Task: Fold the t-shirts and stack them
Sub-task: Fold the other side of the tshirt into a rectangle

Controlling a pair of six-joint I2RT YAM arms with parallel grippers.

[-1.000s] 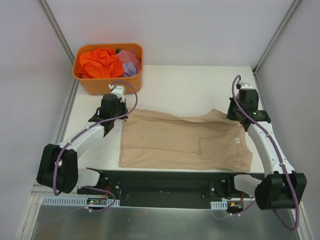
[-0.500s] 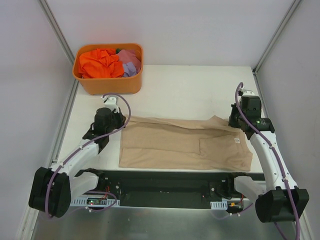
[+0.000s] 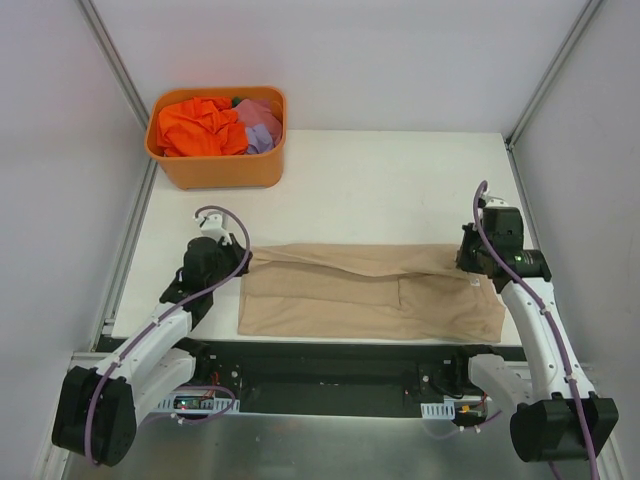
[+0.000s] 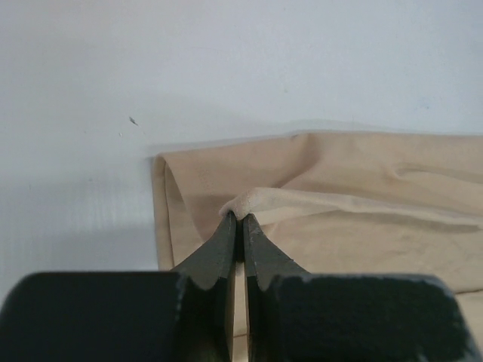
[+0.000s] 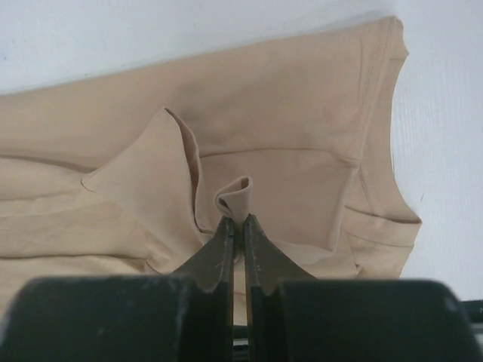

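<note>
The beige t-shirt [image 3: 370, 290] lies across the near half of the table, its far edge folded over toward me. My left gripper [image 3: 240, 260] is shut on the shirt's far-left corner; in the left wrist view [image 4: 240, 219] a cloth edge [image 4: 317, 200] is pinched between the tips. My right gripper [image 3: 468, 260] is shut on the far-right corner; in the right wrist view [image 5: 236, 220] a small loop of cloth [image 5: 234, 192] sticks up from the jaws. The orange t-shirt [image 3: 200, 125] and the lilac t-shirt [image 3: 262, 128] lie bunched in the tub.
An orange plastic tub [image 3: 215, 170] stands at the back left of the white table [image 3: 390, 190]. A black base bar [image 3: 330, 365] runs along the near edge. Grey walls close in on both sides.
Both grippers have pulled the shirt's far edge toward me, so the folded shirt is now a narrower band. Both arms have drawn back toward the near edge.
</note>
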